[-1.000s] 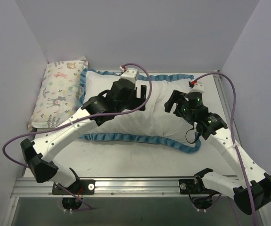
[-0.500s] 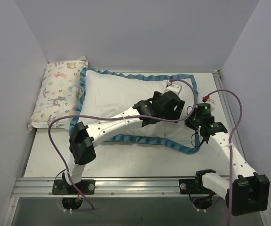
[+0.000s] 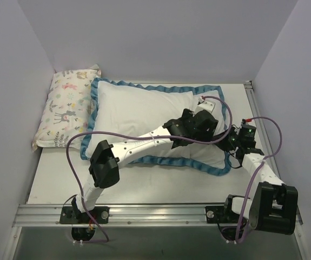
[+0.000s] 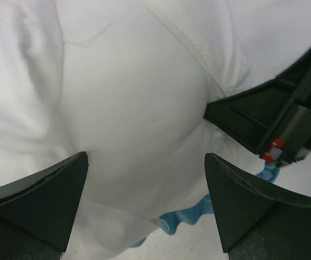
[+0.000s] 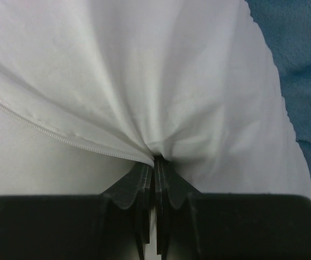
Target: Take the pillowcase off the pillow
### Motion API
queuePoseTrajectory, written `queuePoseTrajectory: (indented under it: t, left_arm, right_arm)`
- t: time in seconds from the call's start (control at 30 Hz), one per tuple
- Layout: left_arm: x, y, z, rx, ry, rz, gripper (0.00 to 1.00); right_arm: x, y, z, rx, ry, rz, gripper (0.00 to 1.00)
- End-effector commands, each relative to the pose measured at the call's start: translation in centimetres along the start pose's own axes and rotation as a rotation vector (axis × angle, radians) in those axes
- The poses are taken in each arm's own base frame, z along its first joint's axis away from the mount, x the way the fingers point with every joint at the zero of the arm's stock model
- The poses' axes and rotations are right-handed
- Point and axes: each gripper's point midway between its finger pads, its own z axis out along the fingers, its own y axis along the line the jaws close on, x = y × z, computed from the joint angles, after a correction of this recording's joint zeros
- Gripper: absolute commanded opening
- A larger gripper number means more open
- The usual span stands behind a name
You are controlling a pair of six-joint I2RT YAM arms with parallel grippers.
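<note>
The pillowcase (image 3: 133, 108) is lying white side up and plump, with blue ruffled trim (image 3: 160, 161) ringing it. The left gripper (image 4: 144, 200) is hovering with its fingers spread, white fabric bulging between them. The right gripper (image 5: 154, 161) is pinching a gathered white fold, with the trim just right of its fingers and the left gripper close beside.

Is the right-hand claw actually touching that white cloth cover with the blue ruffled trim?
Touching. The right wrist view shows the right gripper closed on a gathered fold of the white fabric pillowcase, cloth puckering into its tips.
</note>
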Motion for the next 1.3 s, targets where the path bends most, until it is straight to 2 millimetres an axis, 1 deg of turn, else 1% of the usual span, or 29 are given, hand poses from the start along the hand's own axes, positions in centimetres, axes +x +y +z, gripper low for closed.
queuePoseTrajectory:
  t: [0.0, 0.07, 0.13, 0.17, 0.2, 0.23, 0.27, 0.3, 0.33, 0.37, 0.4, 0.43, 0.5, 0.53, 0.57, 0.7, 0.77, 0.8, 0.83, 0.87, 0.9, 0.97, 1.03, 1.1, 1.13, 1.2, 1.23, 1.27]
  left_arm:
    - [-5.6, -3.4, -5.9, 0.110, -0.153, -0.049, 0.97]
    - [-6.3, -4.4, -7.0, 0.140, -0.170, -0.051, 0.97]
    - [-6.0, -4.9, -6.8, 0.143, -0.167, -0.048, 0.97]
    - [-6.0, -4.6, -6.4, 0.123, -0.167, -0.051, 0.97]
    - [-5.5, -4.3, -5.4, 0.097, -0.161, -0.051, 0.97]
    - [-5.5, -3.4, -4.4, 0.073, -0.149, -0.080, 0.97]
    - [-5.2, -2.9, -3.5, 0.067, -0.133, -0.093, 0.97]
    - [-4.5, -2.2, -2.0, 0.049, -0.109, -0.100, 0.97]
    - [-4.4, -0.8, -0.7, 0.023, -0.094, -0.125, 0.97]
    - [-3.4, 0.2, 0.8, -0.008, -0.067, -0.126, 0.97]
    - [-3.3, 0.9, 1.5, -0.026, -0.060, -0.131, 0.98]
    - [-3.2, 2.5, 2.6, -0.058, -0.050, -0.138, 0.98]
    - [-2.3, 3.4, 4.4, -0.064, -0.017, -0.129, 0.97]
    - [-2.2, 3.7, 4.9, -0.046, 0.001, -0.128, 0.97]
    - [-1.5, 3.7, 5.7, -0.046, 0.022, -0.115, 0.97]
    - [-0.5, 3.4, 6.3, -0.024, 0.056, -0.073, 0.97]
    - [-0.1, 3.1, 6.0, 0.002, 0.077, -0.065, 0.97]
    - [-0.2, 2.5, 5.4, 0.017, 0.076, -0.063, 0.97]
    - [-0.4, 2.5, 4.9, 0.006, 0.063, -0.060, 0.97]
    - [-1.1, 2.4, 3.9, 0.005, 0.047, -0.057, 0.97]
    - [-1.1, 2.1, 3.5, 0.003, 0.040, -0.057, 0.98]
    - [-1.7, 2.2, 2.7, 0.003, 0.029, -0.076, 0.97]
    - [-1.8, 1.8, 2.4, 0.017, 0.029, -0.095, 0.97]
    - [-2.4, 1.4, 1.6, 0.021, 0.009, -0.101, 0.97]
    - [-2.6, 0.8, 1.2, 0.031, -0.002, -0.100, 0.97]
    - [-3.3, 0.3, 1.0, 0.045, -0.020, -0.100, 0.97]
    - [-3.4, 0.5, 1.1, 0.040, -0.018, -0.095, 0.97]
    - [-2.7, 0.7, 1.9, 0.028, -0.002, -0.087, 0.98]
  right_arm:
    - [1.2, 0.1, 0.4, -0.040, 0.044, 0.030, 0.00]
    - [1.2, 0.5, 0.5, -0.061, 0.051, 0.044, 0.00]
    - [1.2, 0.8, 0.6, -0.076, 0.056, 0.054, 0.00]
    - [1.1, 1.0, 0.7, -0.086, 0.053, 0.061, 0.00]
    - [1.2, 1.1, 0.6, -0.091, 0.057, 0.068, 0.00]
    - [1.2, 1.2, 0.6, -0.096, 0.059, 0.072, 0.00]
    - [1.2, 1.2, 0.6, -0.098, 0.059, 0.075, 0.00]
    - [1.2, 1.3, 0.5, -0.099, 0.058, 0.083, 0.00]
    - [1.2, 1.4, 0.4, -0.101, 0.056, 0.085, 0.00]
    - [1.2, 1.4, 0.3, -0.103, 0.054, 0.088, 0.00]
    - [1.1, 1.6, 0.2, -0.108, 0.051, 0.094, 0.00]
    - [1.1, 1.6, 0.2, -0.106, 0.050, 0.097, 0.00]
    - [1.1, 1.7, 0.2, -0.110, 0.048, 0.100, 0.00]
    - [1.0, 1.7, 0.1, -0.111, 0.047, 0.099, 0.00]
    - [1.0, 1.8, 0.1, -0.111, 0.045, 0.096, 0.00]
    - [0.5, 1.6, 0.0, -0.077, 0.028, 0.059, 0.00]
    - [0.4, 1.5, 0.0, -0.042, 0.019, 0.022, 0.00]
    - [0.3, 1.5, -0.2, -0.030, 0.011, 0.005, 0.00]
    - [0.5, 1.2, -0.3, -0.006, 0.015, -0.007, 0.00]
    - [0.1, 1.0, -0.3, 0.014, -0.008, -0.026, 0.00]
    - [0.1, 1.0, -0.5, 0.014, -0.013, -0.029, 0.00]
    - [0.1, 1.1, -0.6, 0.013, -0.014, -0.030, 0.00]
    - [0.1, 1.2, -0.7, 0.009, -0.016, -0.030, 0.00]
    - [0.0, 1.3, -0.8, 0.007, -0.022, -0.030, 0.00]
    - [0.0, 1.4, -0.9, 0.006, -0.023, -0.031, 0.00]
    - [0.0, 1.4, -0.9, 0.005, -0.020, -0.030, 0.00]
    - [0.0, 1.4, -0.9, 0.005, -0.020, -0.029, 0.00]
    - [0.1, 1.4, -0.9, 0.004, -0.019, -0.027, 0.00]
